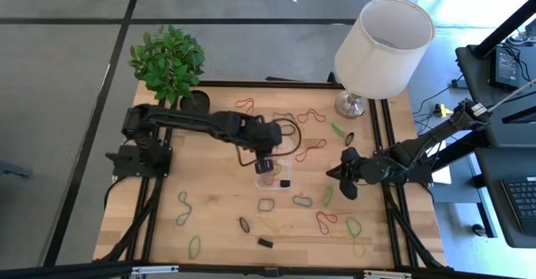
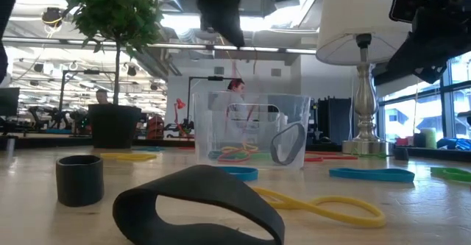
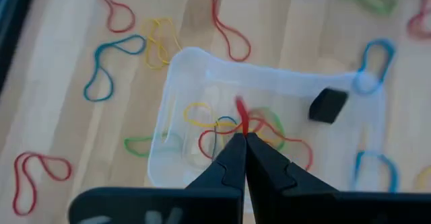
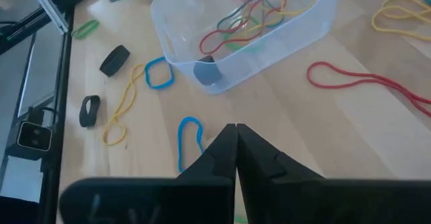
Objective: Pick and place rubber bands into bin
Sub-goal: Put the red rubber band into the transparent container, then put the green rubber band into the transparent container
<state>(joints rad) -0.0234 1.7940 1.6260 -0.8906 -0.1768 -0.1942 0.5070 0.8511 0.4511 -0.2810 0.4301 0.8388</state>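
The bin (image 1: 275, 172), a small clear tray, stands mid-table and holds several rubber bands (image 3: 202, 116), red, yellow and green, plus a black one (image 3: 328, 106). My left gripper (image 1: 266, 157) hangs over the bin, shut on a red rubber band (image 3: 240, 113). More rubber bands lie loose on the wood all around (image 1: 311, 149). My right gripper (image 1: 343, 175) is shut and holds nothing. It hovers to the right of the bin, above a blue band (image 4: 189, 138). My left gripper pinches the red rubber band between its two fingertips. A short red piece (image 3: 240, 109) sticks out just past the tips. The fingers slant down from the table's left side. The band is lifted above the bin's inside; how much of it hangs below does not show.
A white-shaded lamp (image 1: 381, 49) stands at the far right corner and a potted plant (image 1: 167, 61) at the far left. Two thick black bands (image 2: 199, 201) (image 2: 79, 179) lie near the front edge. Loose bands are scattered on every side of the bin.
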